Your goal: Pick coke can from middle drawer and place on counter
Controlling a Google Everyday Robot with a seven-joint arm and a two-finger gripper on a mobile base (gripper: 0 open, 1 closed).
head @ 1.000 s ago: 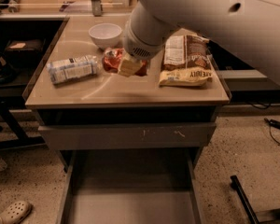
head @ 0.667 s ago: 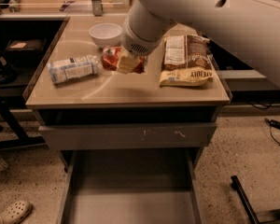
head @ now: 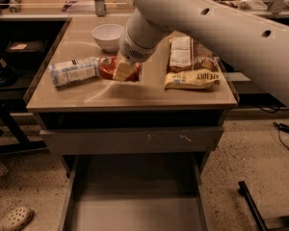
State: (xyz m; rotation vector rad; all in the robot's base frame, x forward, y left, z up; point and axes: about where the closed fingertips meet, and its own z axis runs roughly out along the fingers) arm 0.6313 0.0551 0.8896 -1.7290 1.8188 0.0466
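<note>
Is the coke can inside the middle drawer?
No, the coke can is in the gripper above the counter; the middle drawer is bare.

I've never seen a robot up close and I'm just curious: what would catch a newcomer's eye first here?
The huge white arm sweeping in from the upper right dominates, its gripper holding the red coke can above the tan counter. Beside the can lies a white-labelled bottle, and below, the middle drawer stands pulled open.

Dim, warm light streaks pale glare across the bench (head: 192, 98) near the pincer (head: 125, 71) at the can (head: 106, 67), and the drawer (head: 135, 211) below lies shadowed.
</note>
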